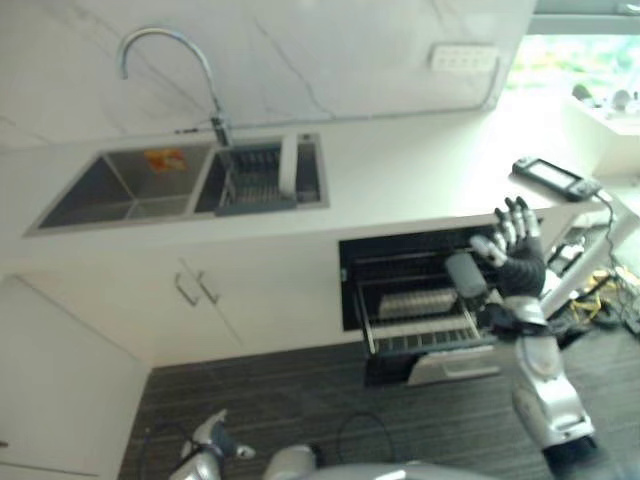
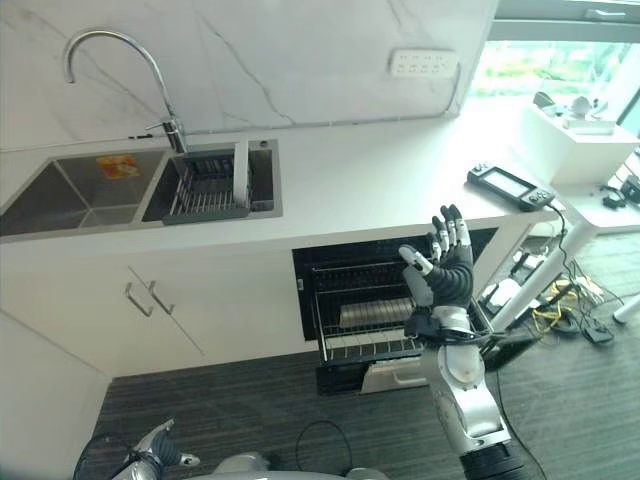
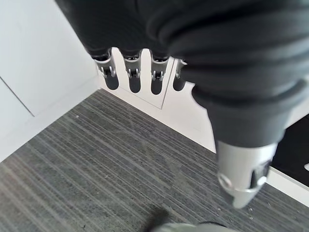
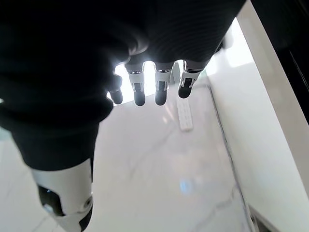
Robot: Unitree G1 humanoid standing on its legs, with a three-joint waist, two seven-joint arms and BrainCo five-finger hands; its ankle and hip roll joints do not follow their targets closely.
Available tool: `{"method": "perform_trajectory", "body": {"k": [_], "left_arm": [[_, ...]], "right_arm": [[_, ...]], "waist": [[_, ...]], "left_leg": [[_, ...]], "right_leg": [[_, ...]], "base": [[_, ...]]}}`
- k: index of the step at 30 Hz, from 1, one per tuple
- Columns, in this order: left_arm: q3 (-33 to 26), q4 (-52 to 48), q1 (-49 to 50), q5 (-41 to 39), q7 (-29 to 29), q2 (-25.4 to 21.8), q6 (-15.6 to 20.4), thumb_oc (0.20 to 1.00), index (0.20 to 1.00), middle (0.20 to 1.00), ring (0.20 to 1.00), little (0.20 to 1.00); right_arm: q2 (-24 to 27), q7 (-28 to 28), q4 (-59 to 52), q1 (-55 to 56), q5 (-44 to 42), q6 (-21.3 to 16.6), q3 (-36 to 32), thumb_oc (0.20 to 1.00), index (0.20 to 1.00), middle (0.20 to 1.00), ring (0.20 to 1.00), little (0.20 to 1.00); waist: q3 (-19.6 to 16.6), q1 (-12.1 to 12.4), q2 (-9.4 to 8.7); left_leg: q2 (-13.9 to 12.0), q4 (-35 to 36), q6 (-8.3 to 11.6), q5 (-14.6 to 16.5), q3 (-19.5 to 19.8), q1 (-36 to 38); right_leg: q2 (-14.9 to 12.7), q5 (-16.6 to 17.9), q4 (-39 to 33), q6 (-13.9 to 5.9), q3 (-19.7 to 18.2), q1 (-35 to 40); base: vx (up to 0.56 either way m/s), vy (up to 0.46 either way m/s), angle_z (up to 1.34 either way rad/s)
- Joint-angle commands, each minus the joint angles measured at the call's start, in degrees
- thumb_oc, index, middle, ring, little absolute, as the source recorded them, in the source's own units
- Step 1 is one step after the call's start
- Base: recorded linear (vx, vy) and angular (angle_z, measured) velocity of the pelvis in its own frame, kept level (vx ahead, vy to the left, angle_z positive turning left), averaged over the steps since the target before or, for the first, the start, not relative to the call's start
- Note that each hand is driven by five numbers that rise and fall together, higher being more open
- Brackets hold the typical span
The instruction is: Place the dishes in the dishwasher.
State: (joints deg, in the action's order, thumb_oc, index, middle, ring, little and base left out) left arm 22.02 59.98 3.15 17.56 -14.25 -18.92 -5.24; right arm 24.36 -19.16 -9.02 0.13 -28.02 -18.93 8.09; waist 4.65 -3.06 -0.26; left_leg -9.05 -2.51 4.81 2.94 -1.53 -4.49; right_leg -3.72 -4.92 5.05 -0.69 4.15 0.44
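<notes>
Left eye view: open black dishwasher [image 1: 410,300] under the white stone desk [image 1: 400,180], its grey wire rack [image 1: 420,325] pulled out and carrying no plates yet; steel double sink [image 1: 180,185] holds a dark wire drainer [image 1: 255,180] with one upright white dish [image 1: 288,165]. Right eye view: right hand [image 2: 447,268] raised beside the rack, fingers spread, empty. Left wrist view: left hand [image 3: 145,53] hanging relaxed and empty over grey striped floor [image 3: 96,179]. Right wrist view: straight fingers [image 4: 161,89] before marble wall. Advice: reach for the sink dish, grip its rim, slot it upright.
</notes>
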Motion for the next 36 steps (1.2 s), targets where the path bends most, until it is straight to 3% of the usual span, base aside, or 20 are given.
{"method": "perform_trajectory", "body": {"k": [1, 3, 4, 5, 9, 11, 13, 15, 16, 19, 22, 24, 25, 26, 27, 29, 31, 33, 36], "left_arm": [[-2.11, 1.81, -1.39, -3.9, -1.59, 0.9, 2.36, 1.0, 1.0, 1.0, 1.0, 1.0], [-2.3, 2.94, -1.36, -2.13, -1.89, 1.23, 3.6, 1.0, 1.0, 1.0, 1.0, 1.0], [-2.33, 2.44, -1.15, 0.7, -0.67, 0.65, 3.46, 1.0, 1.0, 1.0, 1.0, 1.0], [-1.98, 2.06, -0.91, 1.32, -0.52, 0.35, 3.49, 1.0, 1.0, 1.0, 1.0, 1.0], [-0.98, 0.38, 0.35, 1.14, 0.52, -1.01, 2.27, 1.0, 1.0, 1.0, 1.0, 1.0], [-0.66, 0.47, 1.38, -1.02, 0.56, -1.17, 2.4, 1.0, 1.0, 1.0, 1.0, 1.0], [-0.24, 0.49, 1.95, -2.27, -0.15, -0.94, 2.06, 1.0, 1.0, 1.0, 1.0, 1.0], [0.28, 1.18, 1.61, -3.01, -0.05, -0.45, 1.67, 1.0, 1.0, 1.0, 1.0, 1.0], [0.49, 1.71, 1.43, -3.08, -0.1, 0.04, 1.15, 1.0, 1.0, 1.0, 1.0, 1.0], [-0.31, 2.18, 1.76, -3.58, -0.58, 1.01, 0.39, 1.0, 1.0, 1.0, 1.0, 1.0], [-1.52, 1.51, 2.23, -4.11, -1.08, 1.23, -0.45, 1.0, 1.0, 1.0, 1.0, 1.0], [-3.02, 1.54, 2.5, -6.4, -1.93, 1.63, -0.65, 1.0, 1.0, 1.0, 1.0, 1.0], [-4.02, 1.64, 2.51, -7.9, -2.36, 1.65, -0.71, 1.0, 1.0, 1.0, 1.0, 1.0], [-5.71, 1.57, 2.24, -8.65, -2.11, 1.62, -0.89, 1.0, 1.0, 1.0, 1.0, 1.0], [-6.19, 1.65, 2.11, -8.78, -1.92, 1.68, -0.92, 1.0, 1.0, 1.0, 1.0, 1.0], [-6.29, 1.03, 2.0, -8.73, -1.48, 1.61, -1.45, 1.0, 1.0, 1.0, 1.0, 1.0], [-5.73, 2.44, 1.96, -9.3, -1.96, 2.18, -1.38, 1.0, 1.0, 1.0, 1.0, 1.0], [-5.42, 4.35, 2.27, -9.11, -2.38, 2.87, 0.08, 1.0, 1.0, 1.0, 1.0, 1.0], [-5.63, 5.74, 2.32, -7.84, -2.04, 3.16, 1.14, 1.0, 1.0, 1.0, 1.0, 1.0]], "right_arm": [[1.79, 0.34, -4.98, -3.56, 2.1, -0.45, -1.26, 1.0, 1.0, 1.0, 1.0, 1.0], [1.96, 0.26, -5.43, -2.87, 2.08, 0.18, -2.09, 1.0, 1.0, 1.0, 1.0, 1.0], [1.98, 1.19, -5.58, -1.33, 0.05, 0.21, -3.42, 1.0, 1.0, 1.0, 1.0, 1.0], [1.83, 1.62, -5.66, -1.04, -0.54, 0.08, -3.65, 1.0, 1.0, 1.0, 1.0, 1.0], [0.66, 0.65, -7.52, -0.33, -0.66, 1.34, -2.96, 1.0, 1.0, 1.0, 1.0, 1.0], [-0.42, 2.07, -6.28, -0.74, 0.01, -0.03, -1.56, 1.0, 1.0, 1.0, 1.0, 1.0], [-1.1, 2.89, -5.27, -1.34, 0.17, -0.26, -0.43, 1.0, 1.0, 1.0, 1.0, 1.0], [-0.87, 2.07, -5.95, -0.61, 0.47, 0.0, -0.39, 1.0, 1.0, 1.0, 1.0, 1.0], [-0.71, 1.86, -5.65, -0.33, 0.31, -0.43, -0.58, 1.0, 1.0, 1.0, 1.0, 1.0], [-0.5, 1.8, -5.02, -0.22, -0.36, -1.84, -1.32, 1.0, 1.0, 1.0, 1.0, 1.0], [-0.46, 1.72, -4.9, -0.14, -1.0, -1.39, -2.0, 1.0, 1.0, 1.0, 1.0, 1.0], [-0.19, 1.88, -5.31, -0.04, -0.51, -0.56, -2.15, 1.0, 1.0, 1.0, 1.0, 1.0], [0.18, 2.23, -5.07, 0.05, -0.74, -0.6, -2.27, 1.0, 1.0, 1.0, 1.0, 1.0], [0.68, 2.29, -4.89, 0.32, -0.6, -0.65, -2.34, 1.0, 1.0, 1.0, 1.0, 1.0], [0.73, 2.43, -4.71, 0.38, -0.23, -0.6, -2.33, 1.0, 1.0, 1.0, 1.0, 1.0], [0.62, 2.29, -4.37, -0.45, 0.34, 0.63, -2.29, 1.0, 1.0, 1.0, 1.0, 1.0], [0.66, 2.19, -4.77, -0.17, 0.64, 1.81, -2.44, 1.0, 1.0, 1.0, 1.0, 1.0], [0.82, 2.43, -4.37, 0.44, 0.41, 1.62, -2.63, 1.0, 1.0, 1.0, 1.0, 1.0], [0.59, 2.65, -4.34, 1.31, 1.06, 1.05, -3.1, 1.0, 1.0, 1.0, 1.0, 1.0]], "waist": [[1.32, 0.6, 0.64], [1.16, -0.01, 1.04], [1.02, -1.11, 0.96], [1.06, -1.15, 0.71], [1.22, -0.96, 0.52], [1.9, 0.06, 0.33], [2.31, 0.12, 0.58], [1.97, -0.5, 0.24], [1.72, -0.28, -0.16], [1.84, -0.67, -0.76], [1.65, -0.33, -1.23], [1.83, -0.55, -1.48], [2.23, -0.52, -1.66], [3.39, -0.56, -1.88], [3.91, -0.52, -1.82], [4.39, -0.1, -0.93], [3.8, 0.43, 0.41], [3.41, 0.98, 0.84], [2.93, 1.24, 1.1]], "left_leg": [[0.74, 6.06, 1.39, -6.78, 0.91, 6.1], [0.93, 5.9, 1.23, -5.95, -0.67, 6.4], [2.09, 5.22, 0.48, -4.55, -3.68, 6.95], [3.18, 4.77, -0.43, -3.46, -3.74, 6.97], [5.92, 3.58, -3.07, -0.86, -5.51, 6.8], [6.57, 3.63, -4.16, 0.09, -8.74, 7.58], [6.53, 4.12, -4.92, 0.25, -9.86, 8.19], [7.36, 3.98, -5.22, 0.11, -8.57, 7.95], [8.04, 3.59, -5.19, 0.36, -7.72, 7.81], [8.68, 2.04, -5.02, 1.27, -6.99, 7.65], [8.64, -0.18, -4.43, 2.03, -7.16, 7.17], [8.65, -5.06, -3.98, 3.58, -6.89, 6.3], [8.48, -9.46, -3.49, 3.06, -6.57, 4.94], [7.44, -19.31, -2.41, 0.58, -5.81, 1.14], [6.95, -21.5, -2.2, -0.23, -5.58, -0.14], [4.54, -13.17, -1.66, -1.82, -5.71, 0.19], [1.77, -0.13, 0.37, -7.3, -3.97, 0.85], [1.65, 5.17, 1.35, -9.32, -2.51, 0.52], [2.41, 4.93, 1.14, -8.5, -3.16, -0.51]], "right_leg": [[-1.09, -0.15, -1.24, -3.97, -0.3, 5.44], [-2.45, -0.14, -1.51, -5.01, -0.44, 5.78], [-5.27, 2.02, -2.19, -7.7, 0.15, 5.23], [-6.6, 3.4, -2.69, -8.65, -0.04, 4.77], [-9.43, 6.41, -1.57, -9.64, -1.14, 2.58], [-10.02, 8.25, 3.49, -9.84, 4.74, 0.05], [-7.47, 6.12, 5.8, -9.13, 4.32, -1.0], [-3.54, 4.15, 5.13, -8.03, 1.68, -1.28], [-2.28, 3.17, 3.13, -7.23, 2.4, -0.96], [-0.23, 3.02, -0.88, -5.73, 0.72, -0.41], [0.15, 3.37, -2.9, -5.0, 1.58, 0.91], [0.63, 2.98, -2.93, -3.97, 0.86, 1.48], [0.79, 2.47, -2.3, -3.18, 0.75, 1.63], [0.94, 1.89, -1.02, -1.88, 0.93, 1.76], [0.95, 1.68, -0.53, -1.59, 0.95, 1.99], [0.77, 0.65, 0.26, -2.3, 1.39, 2.98], [0.8, -0.8, -0.58, -2.68, 1.46, 5.03], [0.59, -1.34, -2.31, -3.06, 1.05, 7.49], [-0.79, -1.59, -3.28, -4.05, 1.52, 9.14]], "base": [[0.17, 0.433, -0.38], [0.19, 0.546, -0.42], [0.19, 0.584, -0.37], [0.16, 0.507, -0.34], [0.07, 0.288, -0.59], [0.0, 0.24, -0.58], [0.03, 0.116, -1.19], [0.12, 0.019, -0.64], [0.15, -0.03, -0.02], [0.22, -0.151, 0.04], [0.21, -0.217, 0.11], [0.21, -0.216, 0.01], [0.21, -0.255, 0.08], [0.16, -0.197, 0.16], [0.22, -0.068, 0.14], [0.24, 0.128, 0.01], [0.27, 0.259, 0.04], [0.26, 0.254, 0.19], [0.22, 0.306, -0.03]]}}
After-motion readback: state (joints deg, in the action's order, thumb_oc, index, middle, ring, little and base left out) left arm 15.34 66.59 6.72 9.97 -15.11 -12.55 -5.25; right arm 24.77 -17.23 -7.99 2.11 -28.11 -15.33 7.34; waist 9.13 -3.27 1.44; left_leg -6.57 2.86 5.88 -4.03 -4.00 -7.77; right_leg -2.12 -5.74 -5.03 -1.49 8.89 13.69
